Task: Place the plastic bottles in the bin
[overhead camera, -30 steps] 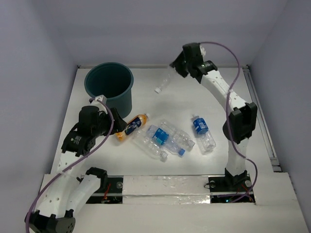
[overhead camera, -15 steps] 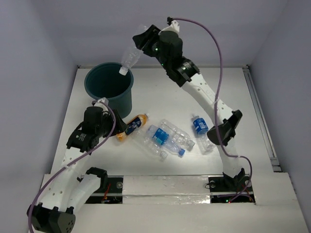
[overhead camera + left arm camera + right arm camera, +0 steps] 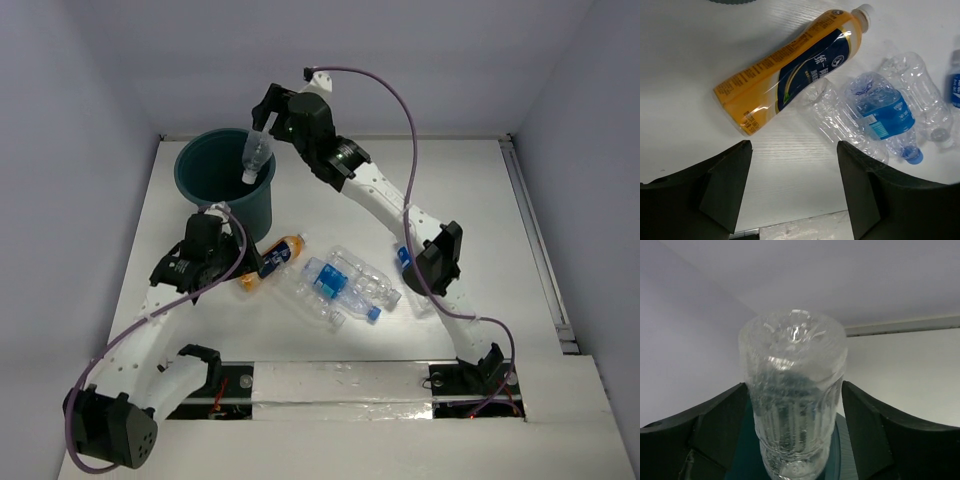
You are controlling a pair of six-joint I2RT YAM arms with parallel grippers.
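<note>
The right hand (image 3: 795, 388) reaches to the upper left of the overhead view, over the mouth of the bin (image 3: 250, 212). A clear bottle (image 3: 256, 155) hangs cap-down between its fingers (image 3: 720, 430). In the right wrist view the bottle's sides meet the inner edges of both fingers, which stand wide. Whether they press on it or have let go cannot be told.

The left hand (image 3: 792, 147) is open and holds nothing. It hovers low over the desk (image 3: 685, 60), with the orange bottle (image 3: 790, 65) lying just beyond its fingertips.

A second ago the right hand carried the clear bottle above the bare desk at the upper centre, well to the right of the bin. Half a second ago the bottle was above the bin's right rim. Now it is lower and further left, its cap inside the rim. The left hand has edged slightly toward the orange bottle. The bottles on the desk lie as they did.

Below and right of the bin, the orange bottle lies on its side, cap pointing to the upper right. Beside it sit a crushed bottle (image 3: 837, 120), a blue-labelled bottle (image 3: 880, 107) and a further clear one (image 3: 915, 95), bunched and touching. Further right, the right arm (image 3: 435, 258) crosses over another blue-labelled bottle (image 3: 404, 258) and hides most of it.
</note>
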